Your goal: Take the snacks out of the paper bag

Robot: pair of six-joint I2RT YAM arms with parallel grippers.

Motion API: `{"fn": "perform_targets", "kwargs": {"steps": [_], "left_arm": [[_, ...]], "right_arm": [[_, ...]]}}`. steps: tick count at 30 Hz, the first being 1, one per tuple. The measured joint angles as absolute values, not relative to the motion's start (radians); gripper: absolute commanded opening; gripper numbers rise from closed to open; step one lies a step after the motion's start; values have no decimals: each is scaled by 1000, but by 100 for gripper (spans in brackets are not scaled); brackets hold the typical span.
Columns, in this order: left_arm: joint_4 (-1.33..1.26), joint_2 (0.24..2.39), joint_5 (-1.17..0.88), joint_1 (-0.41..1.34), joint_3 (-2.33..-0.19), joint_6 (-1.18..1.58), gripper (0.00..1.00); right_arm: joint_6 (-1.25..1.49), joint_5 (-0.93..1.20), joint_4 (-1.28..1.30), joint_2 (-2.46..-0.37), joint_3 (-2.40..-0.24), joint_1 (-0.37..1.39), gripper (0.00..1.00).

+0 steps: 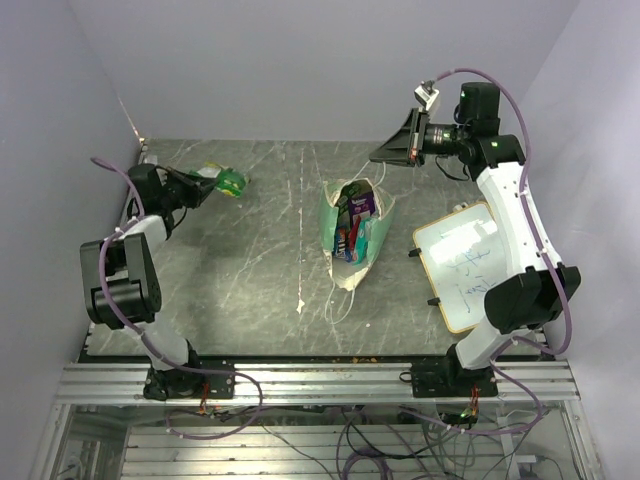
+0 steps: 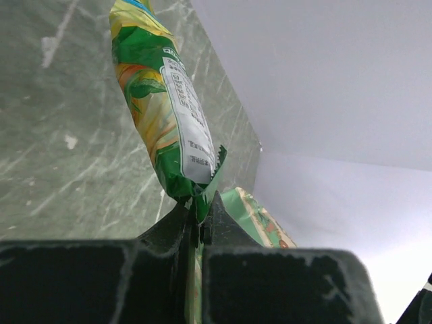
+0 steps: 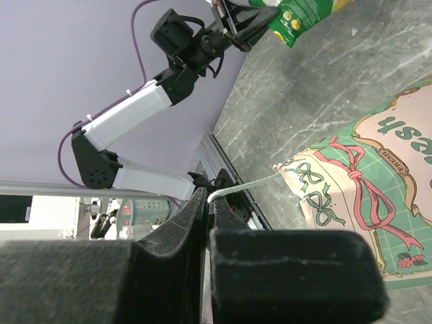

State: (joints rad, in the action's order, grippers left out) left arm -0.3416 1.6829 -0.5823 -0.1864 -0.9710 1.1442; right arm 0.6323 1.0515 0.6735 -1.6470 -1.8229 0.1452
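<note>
The paper bag (image 1: 372,240) stands upright mid-table, its mouth facing up. Inside it several snacks (image 1: 354,218) show, among them a purple-pink packet. In the right wrist view the bag (image 3: 368,196) shows green bows and a red ribbon print. My right gripper (image 1: 382,157) (image 3: 210,196) is raised behind the bag, shut on its white string handle (image 3: 250,185). My left gripper (image 1: 205,184) (image 2: 201,206) is at the far left, shut on the crimped end of a green snack packet (image 1: 231,182) (image 2: 162,115). Only that one green packet shows at the left fingers.
A wood-framed whiteboard (image 1: 458,262) lies right of the bag, beside the right arm. The bag's other string handle (image 1: 335,298) trails toward the near edge. Purple walls close in the table at the back and both sides. The metal rail (image 1: 320,380) runs along the near edge.
</note>
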Motion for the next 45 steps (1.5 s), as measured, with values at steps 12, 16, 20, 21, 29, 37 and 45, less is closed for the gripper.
{"fn": "perform_targets", "kwargs": {"steps": [12, 16, 20, 21, 29, 37, 45], "left_arm": [[-47, 1653, -561, -309, -770, 979, 87], [172, 1494, -474, -319, -749, 915, 90], [282, 1319, -451, -319, -687, 909, 85], [310, 1279, -453, -318, -671, 909, 85], [428, 1134, -401, -33, -750, 932, 92], [305, 1039, -205, 515, -990, 939, 83], [257, 1251, 62, 971, -1164, 829, 43]], "right_arm": [[636, 1067, 669, -1665, -1831, 145, 0], [636, 1070, 662, -1665, -1832, 145, 0], [644, 1073, 647, -1665, -1832, 146, 0], [648, 1073, 640, -1665, -1830, 146, 0], [653, 1074, 624, -1661, -1808, 166, 0], [645, 1077, 634, -1662, -1814, 168, 0], [643, 1084, 633, -1662, -1819, 168, 0]]}}
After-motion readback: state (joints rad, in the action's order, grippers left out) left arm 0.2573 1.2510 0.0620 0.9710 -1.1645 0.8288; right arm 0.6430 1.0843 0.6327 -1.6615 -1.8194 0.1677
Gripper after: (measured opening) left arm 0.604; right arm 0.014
